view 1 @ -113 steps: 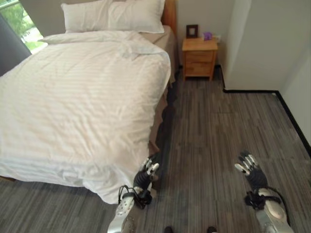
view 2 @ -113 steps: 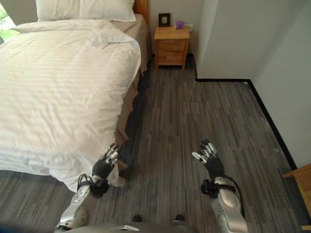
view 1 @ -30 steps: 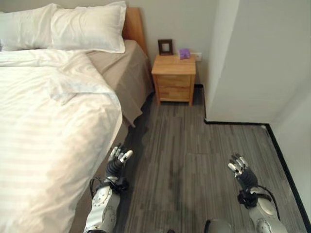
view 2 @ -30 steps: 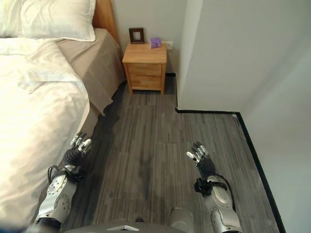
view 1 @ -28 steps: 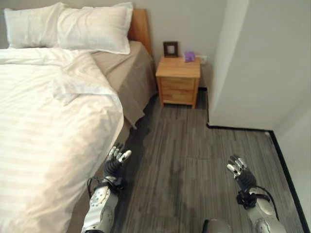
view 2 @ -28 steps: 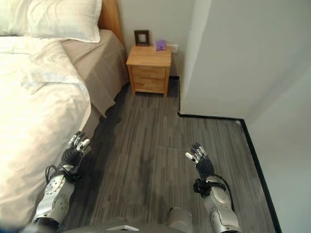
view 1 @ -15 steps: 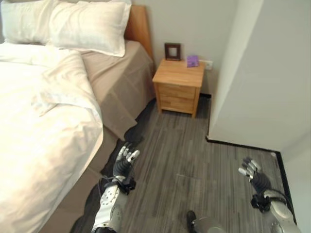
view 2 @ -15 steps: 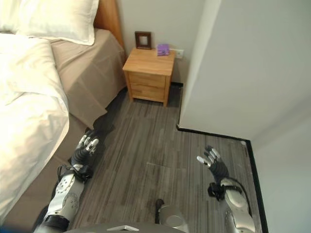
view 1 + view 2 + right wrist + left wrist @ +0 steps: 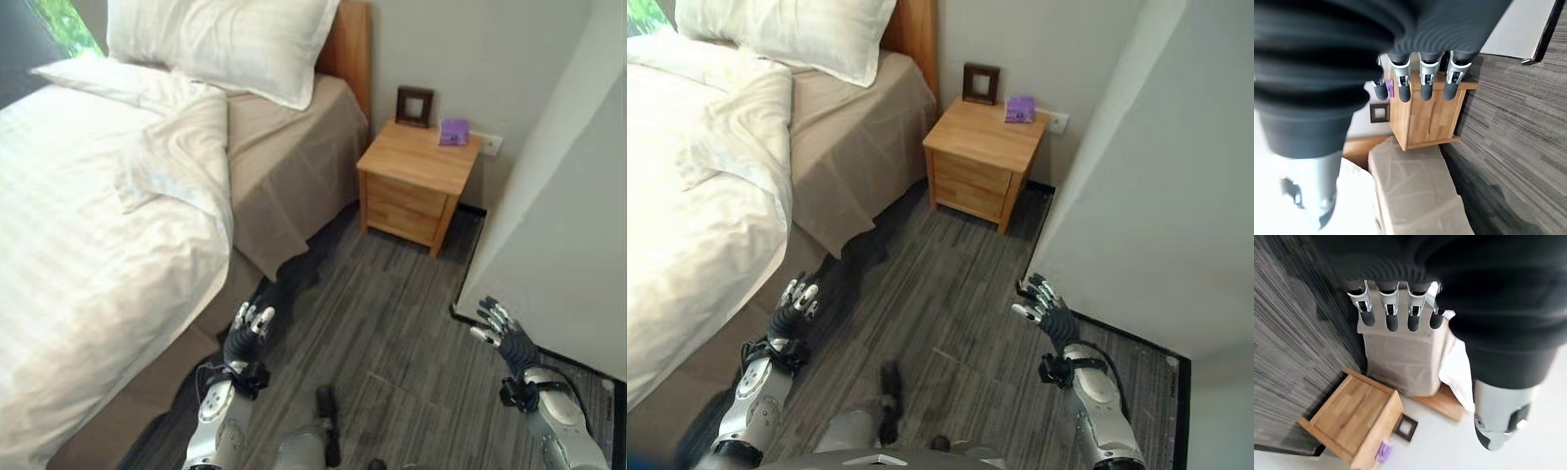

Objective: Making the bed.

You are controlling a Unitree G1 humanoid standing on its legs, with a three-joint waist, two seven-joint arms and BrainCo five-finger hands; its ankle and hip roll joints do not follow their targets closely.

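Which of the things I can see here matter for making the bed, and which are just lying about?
For the job:
white duvet, its corner folded back
beige sheet, left bare
pillows
left hand and right hand, both open over the floor

Lying about:
wooden nightstand
picture frame
small purple item

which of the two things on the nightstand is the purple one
The small purple object at the nightstand's back corner nearest the wall outlet; the other, a dark picture frame, stands upright nearer the bed.
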